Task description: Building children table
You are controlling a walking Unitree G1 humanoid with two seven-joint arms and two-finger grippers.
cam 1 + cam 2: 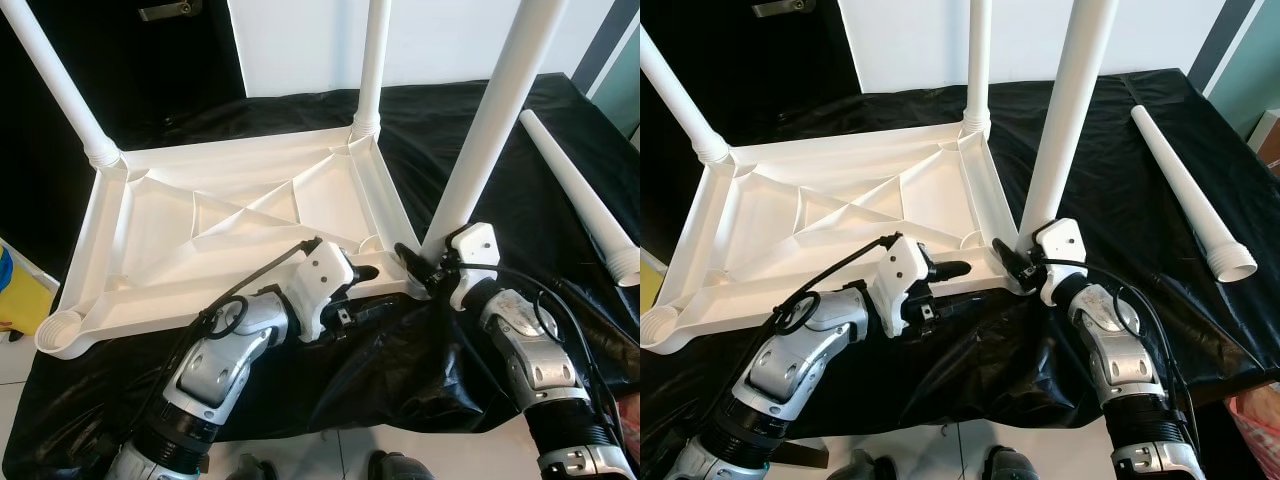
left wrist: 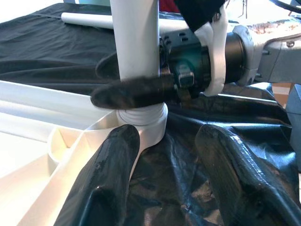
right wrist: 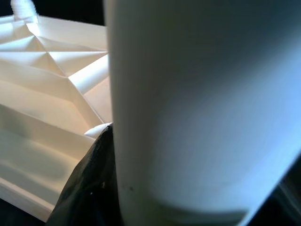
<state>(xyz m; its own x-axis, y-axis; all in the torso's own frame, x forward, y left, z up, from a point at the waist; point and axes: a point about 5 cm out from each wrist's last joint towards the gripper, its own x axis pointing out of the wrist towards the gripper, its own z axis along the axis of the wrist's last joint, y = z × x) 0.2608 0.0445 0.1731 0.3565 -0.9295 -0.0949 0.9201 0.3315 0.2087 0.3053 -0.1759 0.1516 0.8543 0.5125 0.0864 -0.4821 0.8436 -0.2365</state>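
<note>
The white table top [image 1: 240, 152] lies upside down on a black cloth [image 1: 420, 120]. Legs stand in its far left, far right and near right corners. The near left socket [image 1: 60, 331] holds no leg. My right gripper [image 1: 416, 263] is shut on the near right leg [image 1: 490, 130] just above its socket; one of its fingers [image 2: 131, 92] crosses the leg [image 2: 136, 47]. My left gripper [image 1: 372, 278] is open low at the table's near rim, pointing at that corner, one finger over the rim and the other over the cloth. A loose white leg [image 1: 585, 200] lies on the cloth at the right.
The cloth hangs over the near edge, with white floor tiles below. A yellow and blue object [image 1: 15, 290] sits at the left edge. A dark door [image 1: 150, 50] stands behind on the left. Something pink [image 1: 1255, 420] shows at the lower right.
</note>
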